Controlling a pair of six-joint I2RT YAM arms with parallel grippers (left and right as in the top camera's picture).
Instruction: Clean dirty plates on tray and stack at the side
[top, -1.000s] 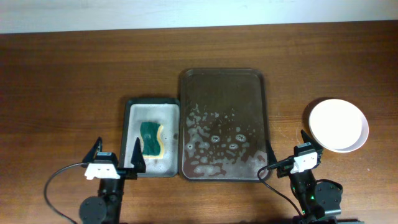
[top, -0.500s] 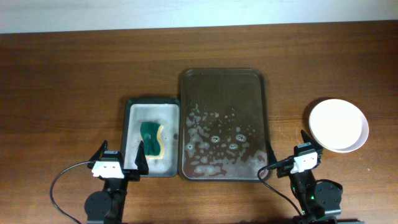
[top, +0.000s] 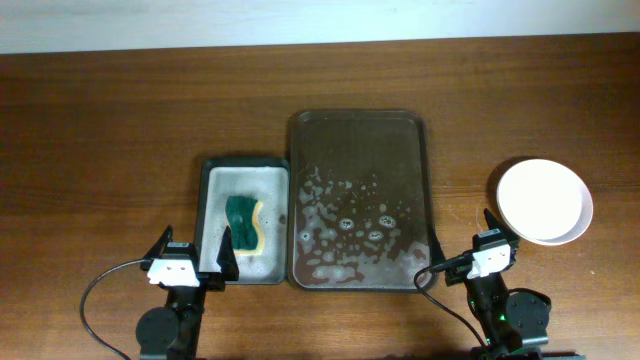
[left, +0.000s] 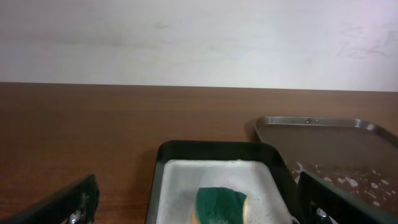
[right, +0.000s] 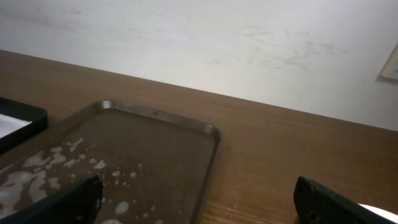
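Observation:
The dark brown tray (top: 358, 130) lies mid-table with soapy foam patches on its near half and no plates on it. It also shows in the left wrist view (left: 329, 134) and the right wrist view (right: 155, 143). White plates (top: 544, 201) sit stacked at the right side of the table; how many are in the stack cannot be told. My left gripper (top: 193, 257) is open and empty at the front, near the small tray's near left corner. My right gripper (top: 464, 245) is open and empty at the front, straddling the brown tray's right rim.
A smaller grey tray with a black rim (top: 213, 190) lies left of the brown tray and holds a green and yellow sponge (top: 243, 223), seen also in the left wrist view (left: 221, 206). A white wall runs behind the wooden table.
My left gripper shifted slightly right and toward the front edge between one second ago and half a second ago, then stayed still. The right arm has not moved.

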